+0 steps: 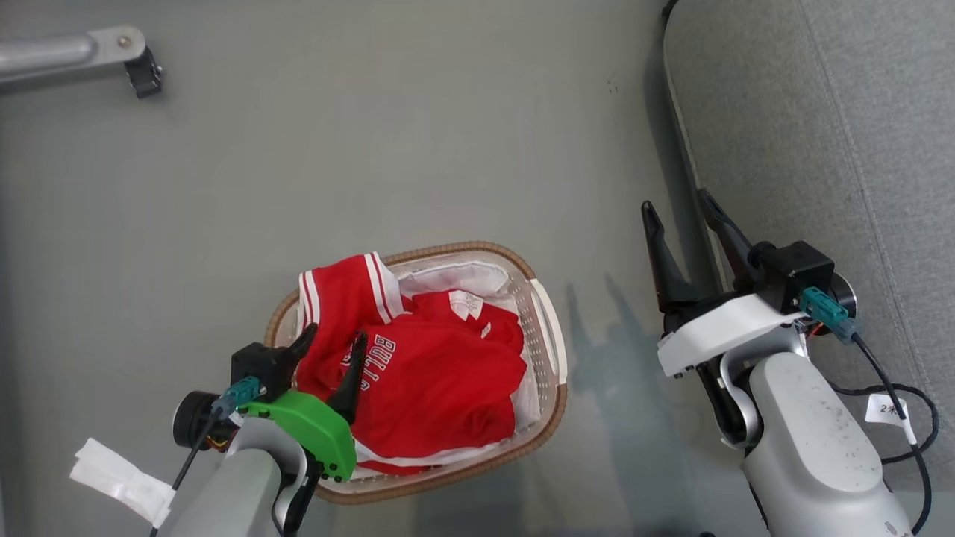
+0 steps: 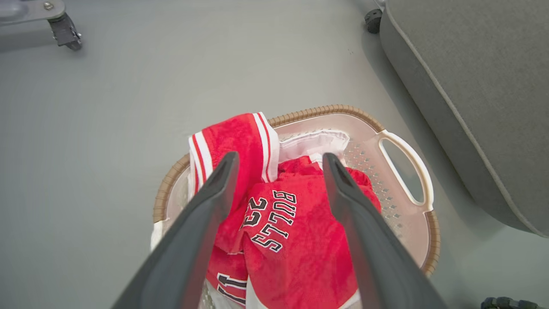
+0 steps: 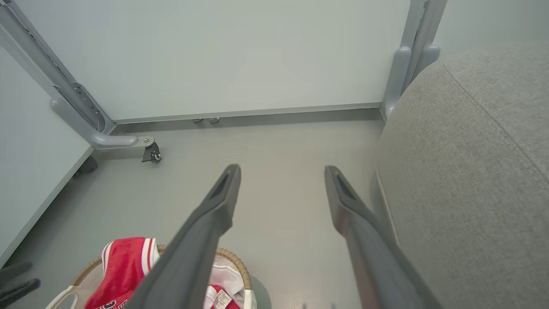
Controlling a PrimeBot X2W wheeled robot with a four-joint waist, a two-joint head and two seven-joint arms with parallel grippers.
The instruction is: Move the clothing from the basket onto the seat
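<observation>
Left gripper [image 1: 335, 337]: is hovering, fingers spread and empty, over the near-left edge of the small oval white perforated plastic basket [image 1: 477, 247] with a brown woven rim.
Clothing [image 1: 440, 373]: red basketball garments with white striped trim are lying heaped inside that basket.
Right gripper [image 1: 676, 203]: is hanging spread, empty, by the left edge of the large grey textured fabric seat [image 1: 821, 134].

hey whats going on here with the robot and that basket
The laundry is about to be unloaded. The robot's left pincer hangs open over the red clothing, which lies piled in the basket on the floor; nothing is gripped yet. The right pincer is open and empty beside the grey seat, which has no clothing on the part in view.
</observation>
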